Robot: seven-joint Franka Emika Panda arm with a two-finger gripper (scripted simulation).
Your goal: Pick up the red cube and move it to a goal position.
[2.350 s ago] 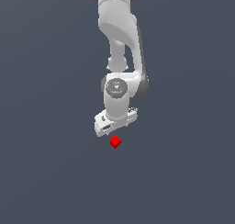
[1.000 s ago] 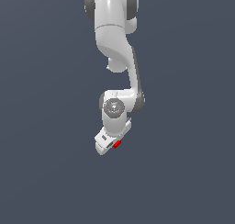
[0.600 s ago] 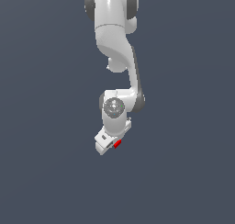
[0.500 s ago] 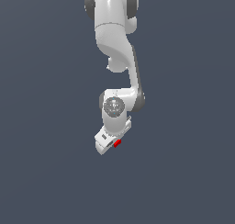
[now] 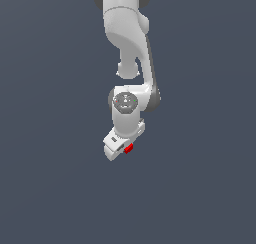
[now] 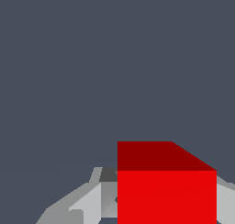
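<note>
Item count: one red cube (image 5: 128,148), one claw (image 5: 121,150), one white arm (image 5: 128,48). Cube is plain, flat-faced, sharp-edged, uniformly bright red, with its upper face shaded darker in the wrist view (image 6: 166,191). Claw is smooth, glossy white with grey fingers (image 6: 87,204), pinching the cube between them. Background is a featureless slate-grey surface (image 5: 45,188).
</note>
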